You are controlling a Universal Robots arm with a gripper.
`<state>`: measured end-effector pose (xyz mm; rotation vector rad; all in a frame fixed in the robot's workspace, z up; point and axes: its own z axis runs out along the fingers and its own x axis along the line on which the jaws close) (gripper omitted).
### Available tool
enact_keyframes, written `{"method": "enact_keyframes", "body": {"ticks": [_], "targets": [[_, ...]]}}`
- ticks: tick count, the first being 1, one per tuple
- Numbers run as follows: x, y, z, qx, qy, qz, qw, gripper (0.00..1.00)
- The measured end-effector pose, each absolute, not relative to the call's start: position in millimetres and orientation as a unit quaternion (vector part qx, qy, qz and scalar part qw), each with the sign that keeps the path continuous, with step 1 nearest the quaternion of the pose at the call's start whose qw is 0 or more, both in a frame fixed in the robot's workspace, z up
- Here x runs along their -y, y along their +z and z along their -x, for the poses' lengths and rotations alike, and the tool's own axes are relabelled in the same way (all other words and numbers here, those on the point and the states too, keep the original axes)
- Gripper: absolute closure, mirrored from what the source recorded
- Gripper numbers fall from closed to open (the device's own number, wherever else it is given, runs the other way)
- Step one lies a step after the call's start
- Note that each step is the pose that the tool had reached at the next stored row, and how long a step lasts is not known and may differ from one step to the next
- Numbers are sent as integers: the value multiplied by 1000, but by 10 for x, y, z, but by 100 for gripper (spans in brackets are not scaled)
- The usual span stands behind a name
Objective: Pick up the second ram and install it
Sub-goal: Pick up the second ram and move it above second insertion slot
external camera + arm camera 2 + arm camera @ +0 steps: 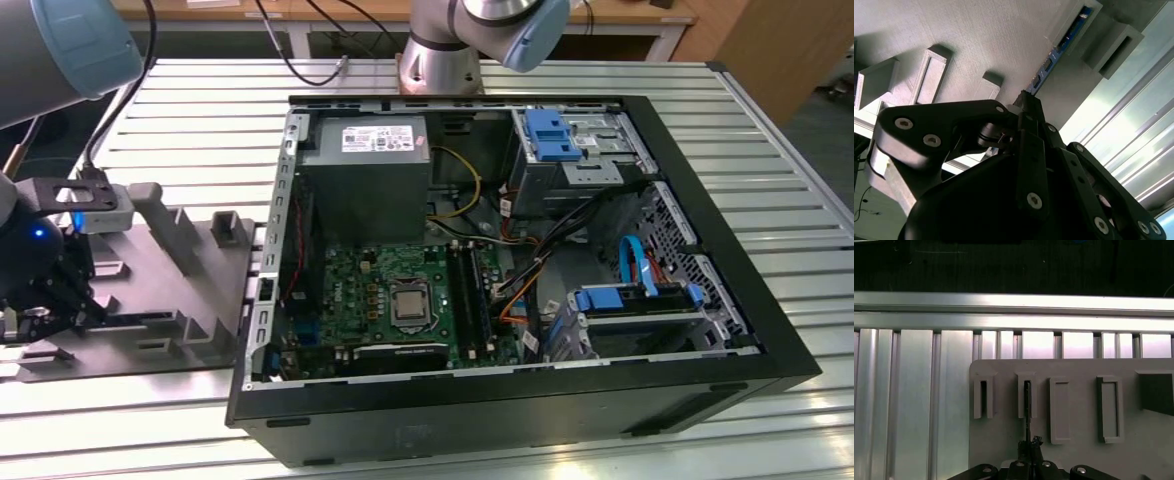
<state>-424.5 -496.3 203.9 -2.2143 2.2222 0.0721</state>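
Pick-up step, by the look of it, with nothing yet carried to the case (534, 400). Jaws closed on the ram (1054, 56), pinching its near end in the second wrist view, the blue edge running away from the tips into a raised grey slot. Same grip in the first wrist view: ram seen edge-on as a thin dark line, seated in a slot (1020, 400) one in from the edge of the grey holder (1074, 460). Holder lying flat on the slatted counter (174, 110), just beside the open case, on the exterior view's left.

As a judgement, calls next for a straight pull along the slot walls, no twist, given so thin a stick held by one end. After that, calls for a carry over the case wall to the board (360, 290) and a square line-up with the long black memory slots (463, 290) beside the processor socket.

Hard to make out:
- **Grip:** actual pad contact, masked by the black linkage in both wrist views, so read from tips drawn together on the stick.
- **Ram:** far end buried in the slot; chips in sight only as dark rectangles.
- **Memory slots:** presence of a first stick there too small to tell.
- **Tips in the exterior view:** lost against the dark body over the holder.
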Motion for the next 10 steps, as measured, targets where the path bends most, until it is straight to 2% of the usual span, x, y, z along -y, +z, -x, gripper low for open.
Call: {"method": "enact_keyframes", "body": {"ticks": [10], "targets": [[4963, 2124, 4245, -708, 23, 706, 2, 89]]}}
